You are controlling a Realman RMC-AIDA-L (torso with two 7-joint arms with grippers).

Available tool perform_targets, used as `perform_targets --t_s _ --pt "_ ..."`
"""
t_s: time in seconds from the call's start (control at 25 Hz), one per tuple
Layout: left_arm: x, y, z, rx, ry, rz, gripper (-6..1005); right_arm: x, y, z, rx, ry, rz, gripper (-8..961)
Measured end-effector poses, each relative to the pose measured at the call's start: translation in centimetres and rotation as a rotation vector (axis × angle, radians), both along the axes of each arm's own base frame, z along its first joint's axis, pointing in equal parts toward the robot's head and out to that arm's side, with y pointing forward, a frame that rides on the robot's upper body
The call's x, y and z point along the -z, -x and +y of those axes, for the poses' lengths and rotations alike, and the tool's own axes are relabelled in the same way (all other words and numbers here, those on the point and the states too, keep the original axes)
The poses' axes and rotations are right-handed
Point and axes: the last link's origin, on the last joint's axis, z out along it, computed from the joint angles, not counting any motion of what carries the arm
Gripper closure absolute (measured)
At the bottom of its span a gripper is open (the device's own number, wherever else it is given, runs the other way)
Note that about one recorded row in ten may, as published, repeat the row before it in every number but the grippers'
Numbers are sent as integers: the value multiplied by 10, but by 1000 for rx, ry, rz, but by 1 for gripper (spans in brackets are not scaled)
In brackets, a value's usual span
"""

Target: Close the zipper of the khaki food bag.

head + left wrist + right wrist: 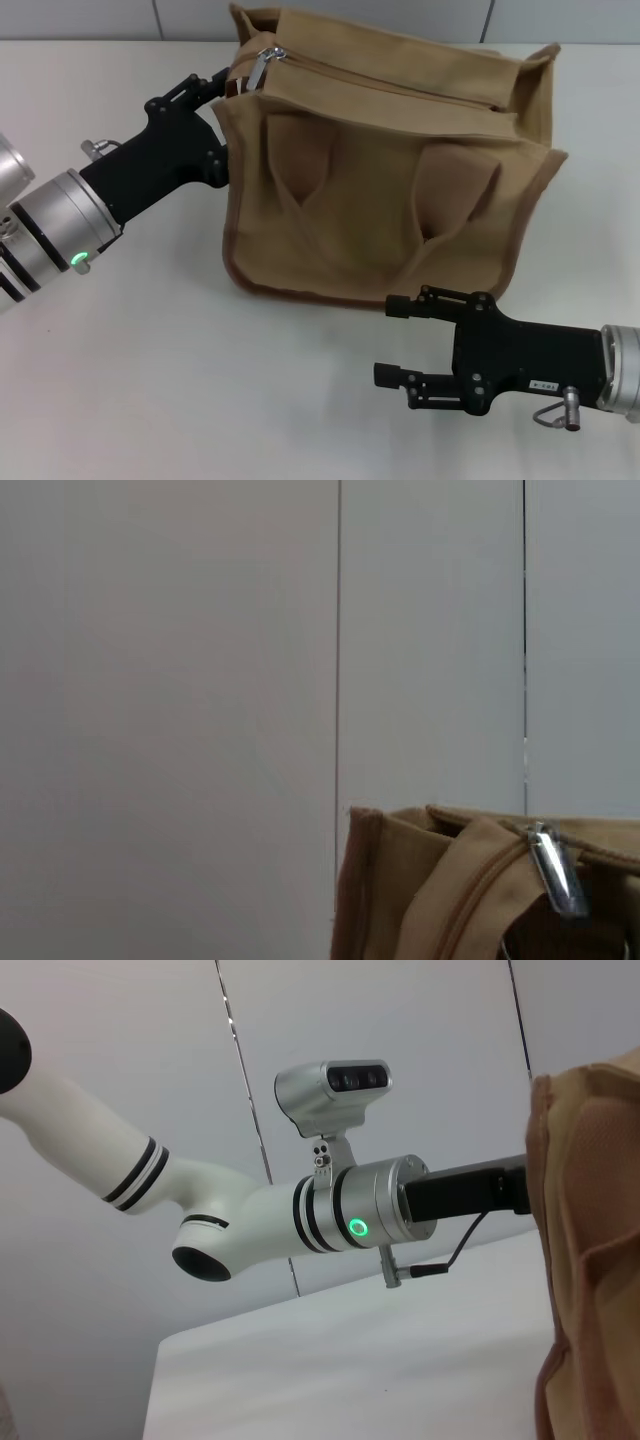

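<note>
A boxy khaki canvas food bag with darker brown trim (pixel 390 200) sits on a white table (pixel 150 380) in the upper middle of the head view, its two wide fabric handles (pixel 300 160) folded down over the front face. The long tan zipper line (pixel 400 85) runs across the top panel from upper left toward the right, and its small shiny silver pull tab (pixel 262 66) stands at the far left end, near the bag's upper left corner. In the left wrist view the same tab (pixel 556 872) hangs at the lower right of the frame, at the end of the tan track.

The black left gripper (pixel 212 90) reaches in from the left edge of the head view and presses against the bag's left end, just below and beside the tab. Its fingertips run in at the brown trim there; they stand wide open, but I cannot tell whether they pinch anything.

The black right gripper (pixel 390 340) lies low in the lower right of the head view, just in front of the bag's bottom edge, its two fingers spread apart and holding nothing.

The track looks joined along its length, so the closing seems largely done, though the far right end is unclear; what remains is likely closing the open left gripper on the zipper's left end
</note>
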Motion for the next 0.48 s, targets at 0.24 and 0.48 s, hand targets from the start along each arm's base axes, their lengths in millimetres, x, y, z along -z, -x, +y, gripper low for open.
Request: perform_targets --t_s 0.24,0.48 --pt "-17 -6 6 -12 -81 -115 222 1 -1 -1 5 3 2 185" --pt "-27 -4 7 -46 -120 -191 222 1 -2 -3 11 5 4 185"
